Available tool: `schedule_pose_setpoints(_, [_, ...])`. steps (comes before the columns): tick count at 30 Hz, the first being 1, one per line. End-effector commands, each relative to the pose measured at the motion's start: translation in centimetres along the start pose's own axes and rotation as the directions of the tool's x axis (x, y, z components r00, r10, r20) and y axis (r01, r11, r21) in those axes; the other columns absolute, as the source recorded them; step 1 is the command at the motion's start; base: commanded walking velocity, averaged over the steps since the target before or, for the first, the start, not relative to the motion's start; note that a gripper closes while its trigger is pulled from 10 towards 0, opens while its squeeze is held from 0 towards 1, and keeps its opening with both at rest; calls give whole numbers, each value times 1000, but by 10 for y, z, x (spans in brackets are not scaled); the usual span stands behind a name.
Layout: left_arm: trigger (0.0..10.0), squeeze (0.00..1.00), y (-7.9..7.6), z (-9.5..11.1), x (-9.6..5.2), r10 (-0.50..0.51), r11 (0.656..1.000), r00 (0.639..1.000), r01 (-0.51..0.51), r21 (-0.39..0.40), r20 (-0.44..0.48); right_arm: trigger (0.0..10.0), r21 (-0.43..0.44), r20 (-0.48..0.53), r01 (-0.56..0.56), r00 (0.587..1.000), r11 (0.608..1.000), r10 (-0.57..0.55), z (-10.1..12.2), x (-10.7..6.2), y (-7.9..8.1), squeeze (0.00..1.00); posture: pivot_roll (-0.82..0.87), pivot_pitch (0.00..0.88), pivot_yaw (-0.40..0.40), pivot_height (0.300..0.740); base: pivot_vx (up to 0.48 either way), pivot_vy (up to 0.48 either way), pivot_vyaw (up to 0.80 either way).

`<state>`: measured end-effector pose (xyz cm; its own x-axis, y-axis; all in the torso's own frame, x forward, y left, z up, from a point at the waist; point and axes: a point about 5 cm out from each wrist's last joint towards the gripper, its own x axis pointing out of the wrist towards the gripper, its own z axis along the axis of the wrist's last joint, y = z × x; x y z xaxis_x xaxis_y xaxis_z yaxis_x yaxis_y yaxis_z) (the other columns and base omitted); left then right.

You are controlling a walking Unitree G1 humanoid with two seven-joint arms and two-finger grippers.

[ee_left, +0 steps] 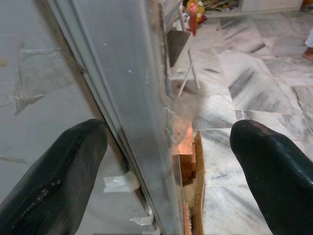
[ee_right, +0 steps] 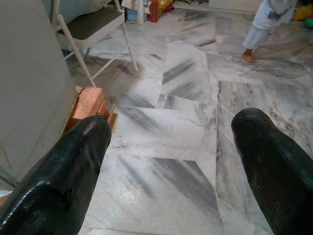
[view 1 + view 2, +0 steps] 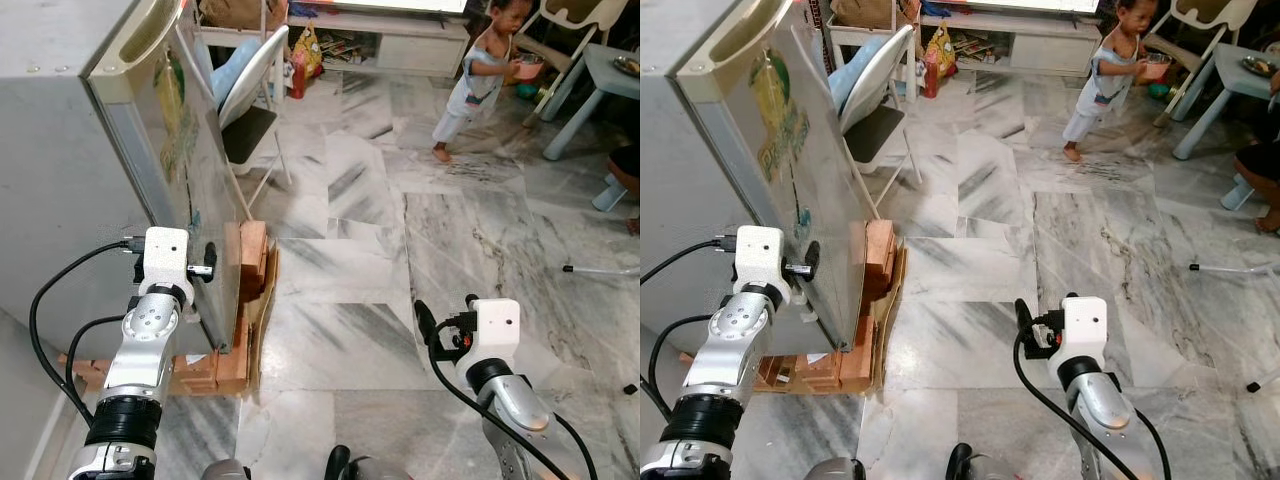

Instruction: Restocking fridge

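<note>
I can't read any text from here. The fridge door (image 3: 790,150) carries a green and yellow sticker (image 3: 780,125) with what looks like lettering, but I see it at too steep an angle and too blurred to make out a word. I find no other labels, numbers or signs.

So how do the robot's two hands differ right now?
The left gripper is at the fridge door, its fingers straddling the door's edge; the right gripper hangs over the bare marble floor, near nothing. Both are open and hold nothing.
</note>
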<state>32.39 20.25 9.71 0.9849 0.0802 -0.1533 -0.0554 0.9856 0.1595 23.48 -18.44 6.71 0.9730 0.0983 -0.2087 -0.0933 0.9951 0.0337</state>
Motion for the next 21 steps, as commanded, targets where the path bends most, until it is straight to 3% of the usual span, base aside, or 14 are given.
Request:
schedule_pose_setpoints(1, [10000, 0, -2, 1, 4, 13, 1000, 1000, -12, 7, -6, 10000, -8, 5, 4, 1000, 1000, -4, 4, 0, -2, 0, 49, 94, -59, 740, 0, 0, 0])
schedule_pose_setpoints(14, [10000, 0, -14, 14, 22, -18, 1000, 1000, 18, -1, 23, 10000, -14, 1, 8, 1000, 1000, -8, 2, -1, -2, 0, 42, 96, -50, 740, 0, 0, 0])
schedule_pose_setpoints(20, [10000, 0, -30, 25, 28, -78, 997, 995, 79, -5, 58, 10000, -68, -174, -11, 985, 998, -1, -24, -6, -5, 0, 45, 97, -52, 740, 0, 0, 0])
schedule_pose_setpoints(21, [10000, 0, -40, 32, 30, -114, 993, 990, 116, -15, 79, 10000, -62, -219, -28, 976, 998, 13, -31, -8, -5, 0, 46, 97, -54, 740, 0, 0, 0])
